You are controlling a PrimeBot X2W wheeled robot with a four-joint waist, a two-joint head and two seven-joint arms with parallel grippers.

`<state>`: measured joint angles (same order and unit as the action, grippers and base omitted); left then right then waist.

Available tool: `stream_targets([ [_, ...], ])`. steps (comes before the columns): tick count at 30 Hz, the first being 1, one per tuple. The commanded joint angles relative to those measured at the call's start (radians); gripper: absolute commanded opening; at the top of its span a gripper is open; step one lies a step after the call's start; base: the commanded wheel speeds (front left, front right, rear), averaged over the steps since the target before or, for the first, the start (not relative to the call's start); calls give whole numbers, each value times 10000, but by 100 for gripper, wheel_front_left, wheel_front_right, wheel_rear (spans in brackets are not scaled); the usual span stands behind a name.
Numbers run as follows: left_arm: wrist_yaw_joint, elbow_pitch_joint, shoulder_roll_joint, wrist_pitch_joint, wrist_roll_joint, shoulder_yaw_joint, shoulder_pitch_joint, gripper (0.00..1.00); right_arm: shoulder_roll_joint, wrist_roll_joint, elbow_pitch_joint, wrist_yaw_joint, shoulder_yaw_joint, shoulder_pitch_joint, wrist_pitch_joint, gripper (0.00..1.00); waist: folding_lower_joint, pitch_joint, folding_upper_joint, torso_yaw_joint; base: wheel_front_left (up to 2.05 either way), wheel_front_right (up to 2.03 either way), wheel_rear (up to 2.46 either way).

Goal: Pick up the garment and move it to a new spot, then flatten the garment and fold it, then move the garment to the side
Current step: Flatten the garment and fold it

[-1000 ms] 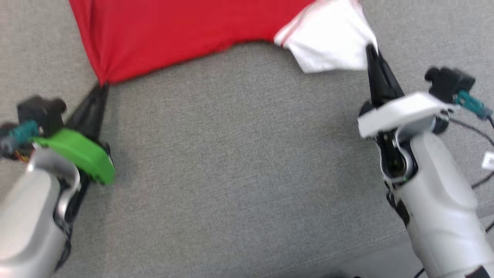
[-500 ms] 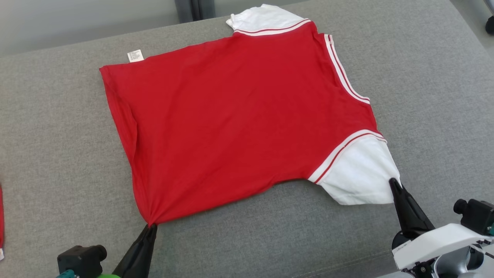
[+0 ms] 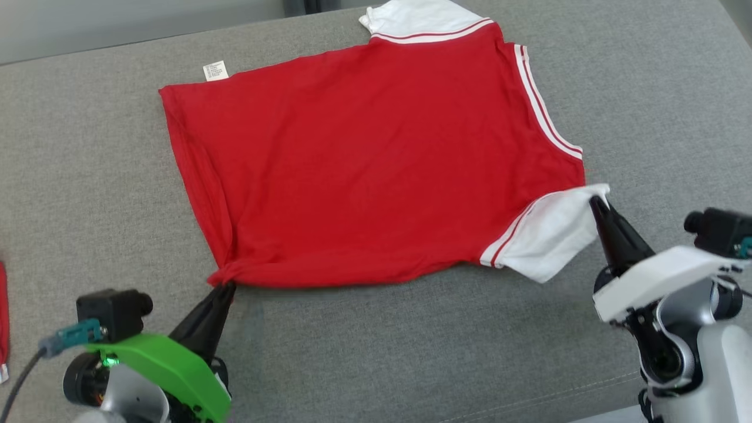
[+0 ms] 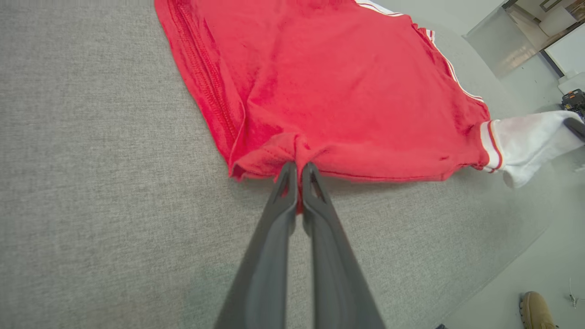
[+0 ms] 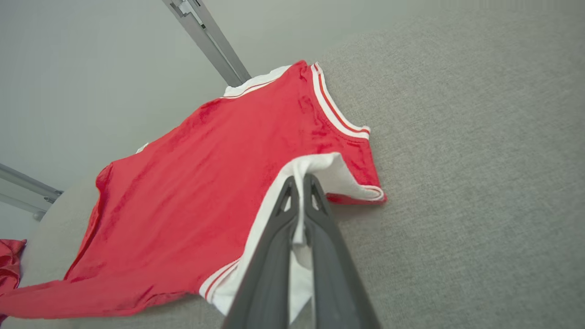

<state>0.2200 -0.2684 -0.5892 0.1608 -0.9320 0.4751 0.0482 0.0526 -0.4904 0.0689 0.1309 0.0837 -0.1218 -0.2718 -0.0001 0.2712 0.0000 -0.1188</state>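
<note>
The garment (image 3: 376, 158) is a red T-shirt with white sleeves and white-striped trim, spread flat on the grey cushion (image 3: 411, 352). My left gripper (image 3: 226, 286) is shut on its near hem corner, where the cloth bunches; the left wrist view shows the red fabric (image 4: 329, 91) pinched between the two fingers (image 4: 298, 176). My right gripper (image 3: 596, 201) is shut on the near white sleeve (image 3: 546, 235), lifting its edge slightly. In the right wrist view the sleeve (image 5: 320, 167) is clamped at the gripper (image 5: 301, 179).
A second red cloth (image 3: 3, 317) lies at the cushion's far left edge, also seen as red cloth (image 5: 9, 265). A white label (image 3: 215, 70) sticks out at the shirt's far hem. A brown shoe (image 4: 534, 310) stands on the floor beside the cushion.
The head camera has tilted, so the whole shirt came into view. Both grippers have moved forward with the near edge, which now lies closer to the shirt's middle; the sleeve is raised.
</note>
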Motion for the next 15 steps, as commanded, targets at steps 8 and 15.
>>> stream_targets([
  [8, -348, 852, -115, 1646, -419, 4, 2448, 0, 295, 1185, -849, -4, 54, -2700, -1048, 0, 1, 697, 0, 327, 0, 0, 0],
  [15, -560, 2208, 193, 2414, -262, 280, 4166, 0, 427, 1872, -2058, -4, -82, -4305, -1309, 0, 1, 1258, 0, 472, 0, 0, 0],
])
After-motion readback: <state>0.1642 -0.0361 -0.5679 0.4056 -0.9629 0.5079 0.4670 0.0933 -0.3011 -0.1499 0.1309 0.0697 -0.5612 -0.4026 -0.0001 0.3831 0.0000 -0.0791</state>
